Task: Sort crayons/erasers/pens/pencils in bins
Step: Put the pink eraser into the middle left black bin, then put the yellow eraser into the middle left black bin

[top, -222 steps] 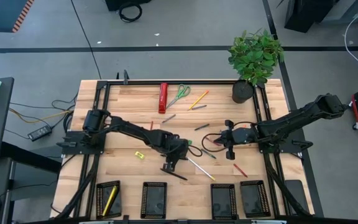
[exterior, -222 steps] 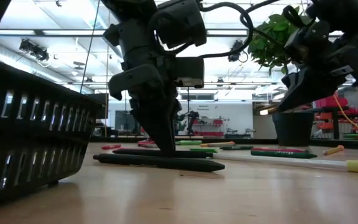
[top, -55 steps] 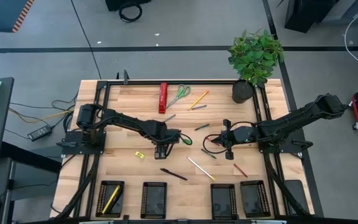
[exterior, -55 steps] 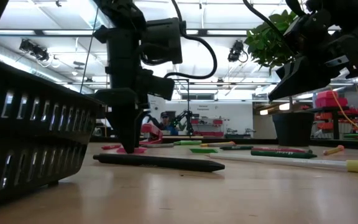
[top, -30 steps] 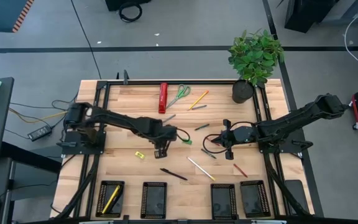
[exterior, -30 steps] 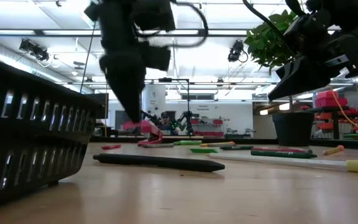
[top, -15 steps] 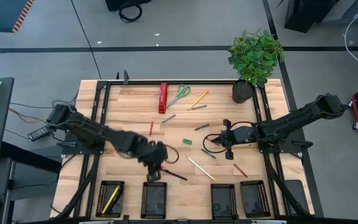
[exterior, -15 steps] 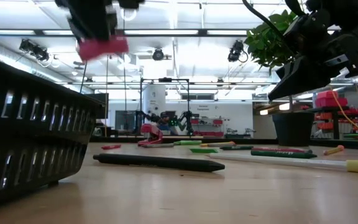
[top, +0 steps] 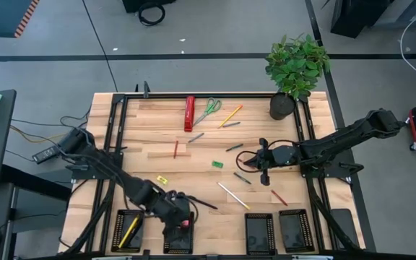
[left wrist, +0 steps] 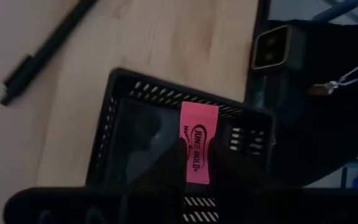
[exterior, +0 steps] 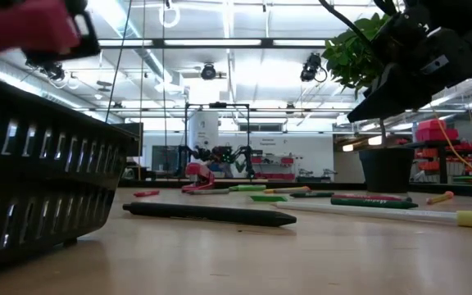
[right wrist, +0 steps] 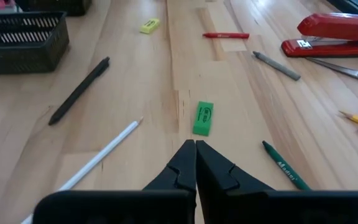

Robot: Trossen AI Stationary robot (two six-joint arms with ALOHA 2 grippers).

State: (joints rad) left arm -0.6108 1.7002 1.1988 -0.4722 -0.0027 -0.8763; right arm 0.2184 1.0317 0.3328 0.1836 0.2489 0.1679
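Observation:
My left gripper [top: 182, 221] is shut on a pink eraser [left wrist: 199, 124] and hangs over the second black bin from the left [top: 169, 235]. The low view shows the eraser [exterior: 19, 24] high at the left. A yellow pencil [top: 128, 231] lies in the leftmost bin. My right gripper [top: 266, 175] waits shut at mid-right, above the table, just short of a green eraser [right wrist: 203, 118]. On the wood lie a yellow eraser [top: 162, 179], a black pen [top: 206, 205], a white pencil [top: 233, 195] and red crayons [top: 175, 149]. My left gripper pinches the pink eraser between its two fingers [left wrist: 166, 163], which sit on its two long sides [left wrist: 197, 168] near one end. The other end sticks out past the fingertips. The fingers slant downward. The eraser is lifted clear, over the bin's inside [left wrist: 135, 134].
Two more black bins [top: 260, 232] [top: 295, 231] stand along the near edge. A red stapler [top: 189, 113], green-handled scissors [top: 208, 110] and a yellow pencil [top: 230, 115] lie at the far side. A potted plant [top: 295, 68] stands at the far right corner.
My left gripper has carried the pink eraser from the middle of the table toward the near edge, up and over the second bin from the left. The wrist has turned on the way. The eraser stays clear of the table.

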